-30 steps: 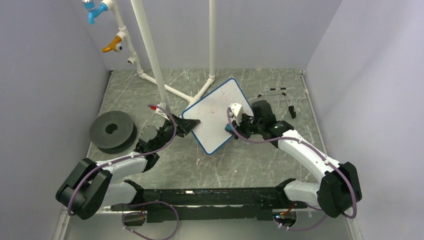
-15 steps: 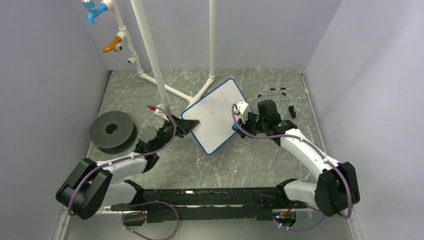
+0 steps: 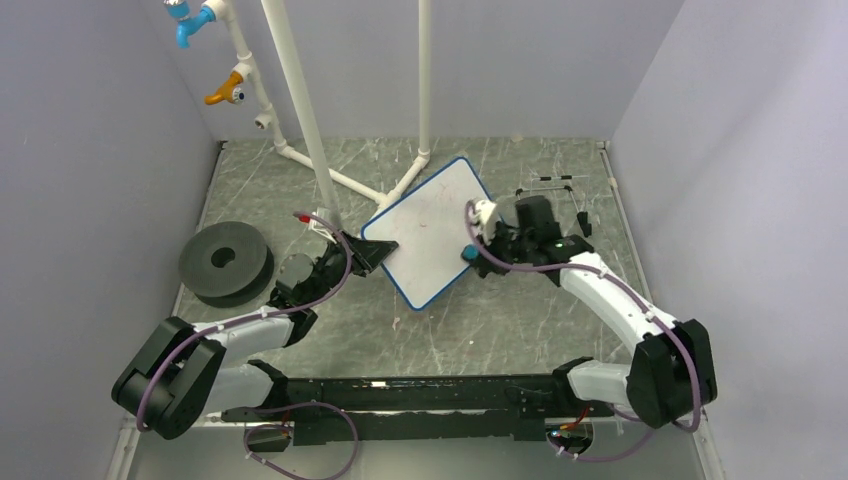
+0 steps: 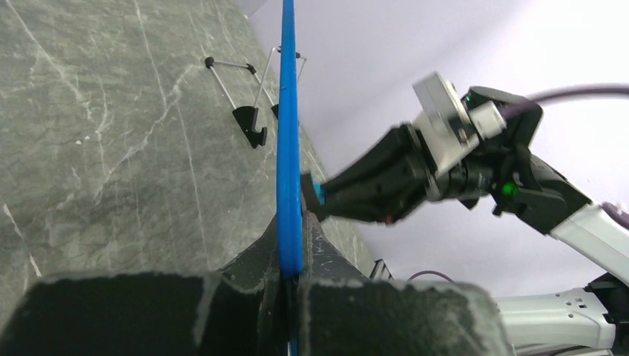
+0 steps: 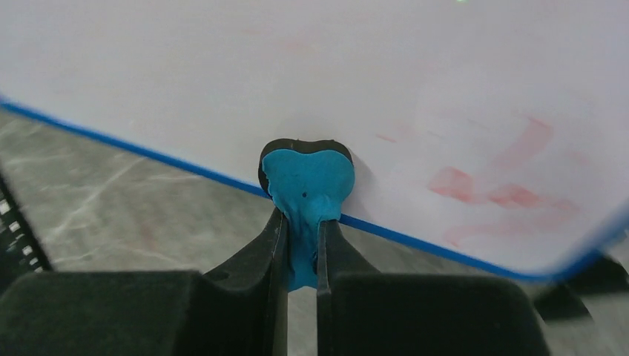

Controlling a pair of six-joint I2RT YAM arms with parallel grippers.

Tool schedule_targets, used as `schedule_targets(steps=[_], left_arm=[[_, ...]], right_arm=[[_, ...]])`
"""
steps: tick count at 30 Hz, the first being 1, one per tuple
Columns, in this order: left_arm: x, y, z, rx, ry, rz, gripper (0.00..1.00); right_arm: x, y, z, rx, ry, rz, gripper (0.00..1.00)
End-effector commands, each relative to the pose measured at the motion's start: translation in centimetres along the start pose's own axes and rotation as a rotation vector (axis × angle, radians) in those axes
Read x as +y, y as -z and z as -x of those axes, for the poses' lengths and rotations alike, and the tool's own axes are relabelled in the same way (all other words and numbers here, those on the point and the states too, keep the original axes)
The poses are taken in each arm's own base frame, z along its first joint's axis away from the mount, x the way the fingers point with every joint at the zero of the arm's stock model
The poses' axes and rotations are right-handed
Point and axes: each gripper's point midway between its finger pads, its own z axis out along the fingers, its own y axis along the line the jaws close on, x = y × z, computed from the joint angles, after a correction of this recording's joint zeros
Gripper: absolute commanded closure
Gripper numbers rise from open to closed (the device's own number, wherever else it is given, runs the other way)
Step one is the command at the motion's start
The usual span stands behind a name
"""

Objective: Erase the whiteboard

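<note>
The whiteboard [image 3: 425,232] is white with a thin blue rim and is held up, turned diagonally, above mid-table. My left gripper [image 3: 378,248] is shut on its left corner. In the left wrist view the blue rim [image 4: 288,148] runs edge-on up from between the closed jaws of the left gripper [image 4: 291,274]. My right gripper [image 3: 476,248] is shut on a small blue eraser [image 3: 468,254], which is pressed at the board's lower right edge. In the right wrist view the eraser [image 5: 308,185] overlaps the rim, held by the right gripper [image 5: 302,226]. Faint red smudges [image 5: 504,193] remain on the board [image 5: 297,67].
A black wire easel stand [image 3: 560,195] lies behind the right gripper; it also shows in the left wrist view [image 4: 248,111]. A black foam ring [image 3: 225,262] sits at the left. White pipes [image 3: 300,110] with blue and orange taps stand at the back.
My right gripper has moved the eraser slightly rightward at the board's lower right edge. The left gripper and the board have stayed nearly still.
</note>
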Motion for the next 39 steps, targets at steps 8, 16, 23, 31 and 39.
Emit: schedule_targets(steps=[8, 16, 23, 31, 39], left_arm=[[-6.3, -0.7, 2.7, -0.040, -0.227, -0.169, 1.00], [-7.3, -1.6, 3.7, -0.062, -0.247, -0.115, 1.00], [-8.6, -2.2, 4.0, -0.059, -0.276, -0.075, 1.00], [-9.8, -1.4, 4.0, -0.053, -0.249, -0.060, 1.00], [-10.4, -1.1, 4.6, -0.066, -0.205, -0.042, 1.00]], right_arm=[[-3.6, 6.2, 2.9, -0.166, -0.033, -0.113, 1.00], [-4.9, 3.3, 1.7, -0.097, -0.055, -0.206, 1.00], [0.3, 0.8, 3.0, -0.099, 0.043, 0.002, 1.00], [-10.0, 3.8, 1.4, -0.112, -0.216, -0.426, 1.00], [-0.3, 0.7, 3.2, -0.160, -0.107, 0.053, 1.00]])
